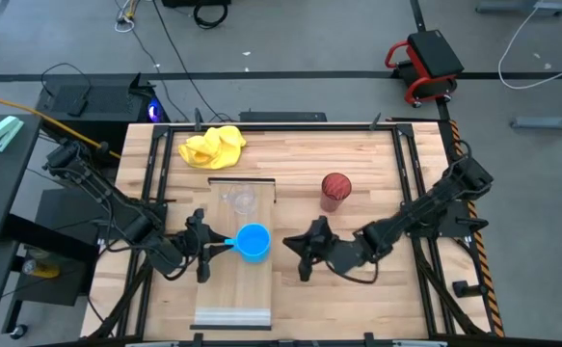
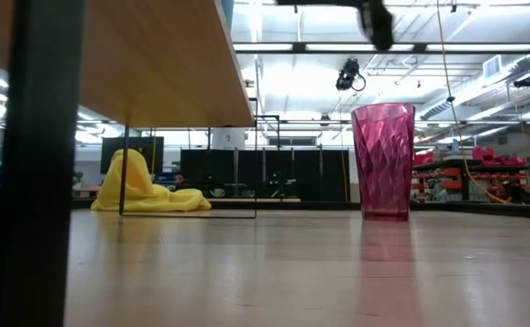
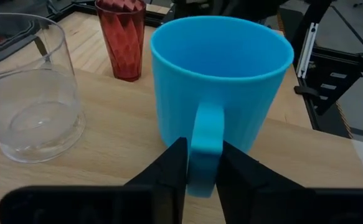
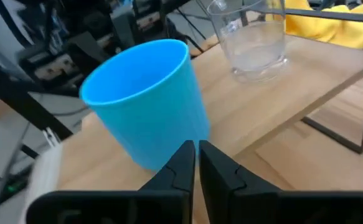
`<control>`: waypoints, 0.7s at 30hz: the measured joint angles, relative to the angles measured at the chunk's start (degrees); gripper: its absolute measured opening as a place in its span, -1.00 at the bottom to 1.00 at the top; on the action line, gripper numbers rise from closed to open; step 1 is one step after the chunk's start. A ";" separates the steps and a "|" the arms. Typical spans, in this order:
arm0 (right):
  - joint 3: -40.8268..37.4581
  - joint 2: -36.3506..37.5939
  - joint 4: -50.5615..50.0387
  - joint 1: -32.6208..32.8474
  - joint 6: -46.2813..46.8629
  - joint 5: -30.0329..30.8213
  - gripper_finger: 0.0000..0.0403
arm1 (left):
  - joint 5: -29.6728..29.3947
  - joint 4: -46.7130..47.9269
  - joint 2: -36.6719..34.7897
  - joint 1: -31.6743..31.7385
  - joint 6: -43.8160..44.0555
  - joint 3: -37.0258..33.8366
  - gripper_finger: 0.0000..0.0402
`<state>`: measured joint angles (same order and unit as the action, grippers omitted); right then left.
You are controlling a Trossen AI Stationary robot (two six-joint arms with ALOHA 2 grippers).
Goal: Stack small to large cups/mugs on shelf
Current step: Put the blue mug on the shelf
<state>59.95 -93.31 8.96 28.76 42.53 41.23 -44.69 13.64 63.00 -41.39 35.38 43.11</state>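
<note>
— Pinching the handle of the blue mug (image 3: 221,93), your left gripper (image 3: 201,168) had its two dark fingers closed on the loop, the mug standing upright on the shelf (image 1: 234,294). Why the handle, would you say?

— It seemed the only narrow part those fingers could span; the mug's body looked too wide. You held it low on the loop, which I judge kept it level while it sat on the plank.

— And your right gripper (image 4: 197,163)?

— It waited just beside the mug on the opposite side, fingers drawn nearly together and holding nothing. From above, it (image 1: 307,250) sat off the plank's edge over the tabletop (image 1: 367,289), near enough to steady the mug if needed.

— Where were the other two?

— Next beyond the mug stood the clear plastic cup (image 1: 241,200), upright on the same plank, towards its far end, apart from the mug. The smallest sat farthest along, the mid-size next, which suits a small-to-large row.

— And the big one?

— The dark red ribbed cup (image 1: 335,190) stood on the tabletop, well apart from the plank, not yet shelved. The level camera showed it (image 2: 384,161) upright, the raised plank overhead. Farthest back lay the yellow cloth (image 1: 213,146), out of the way.
</note>
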 joint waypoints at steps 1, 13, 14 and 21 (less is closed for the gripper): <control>0.40 -0.49 -0.10 -0.50 -0.53 -0.69 -0.87 | -0.02 0.02 0.00 0.00 0.04 0.00 -0.59; 1.13 -2.66 3.43 -2.09 -2.25 -6.58 -0.86 | 1.61 1.73 -0.13 0.00 0.28 0.07 -0.63; 1.13 -2.64 3.55 -2.29 -2.39 -6.58 -0.86 | 1.67 1.92 -0.13 0.00 0.22 0.07 -0.63; 1.13 -2.68 4.49 -2.87 -3.72 -7.73 -0.87 | 1.90 5.41 -0.13 0.00 0.74 0.07 -0.61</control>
<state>61.08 -95.98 13.45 25.89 38.82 33.50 -42.78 19.05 62.87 -41.39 36.11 43.18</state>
